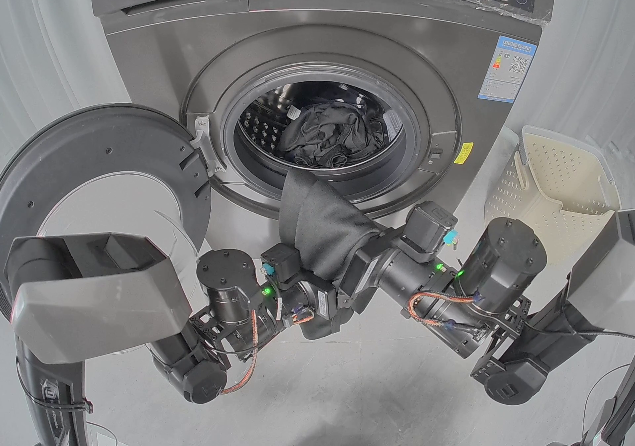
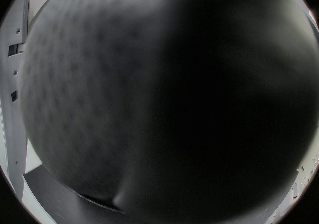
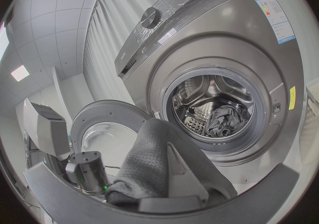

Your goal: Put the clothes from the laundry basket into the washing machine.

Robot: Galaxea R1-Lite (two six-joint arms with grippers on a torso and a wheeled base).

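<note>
Both arms sit low and angle inward, meeting below the washing machine [image 1: 317, 44] opening. A dark grey garment [image 1: 324, 222] drapes over the left gripper [image 1: 327, 295] and right gripper [image 3: 179, 184], its top end at the opening's lower rim. Can't tell the grip of the left; the right grips the garment. Another dark garment [image 1: 327, 133] lies in the drum.

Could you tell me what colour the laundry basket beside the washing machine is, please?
The laundry basket is cream-white with perforated walls, clearest in the head view.

The dark garment [image 1: 324, 222] drapes over both arm tips; close against the left wrist it blurs. The right arm [image 1: 463, 282] hides the near corner of the laundry basket [image 1: 562, 182].
</note>
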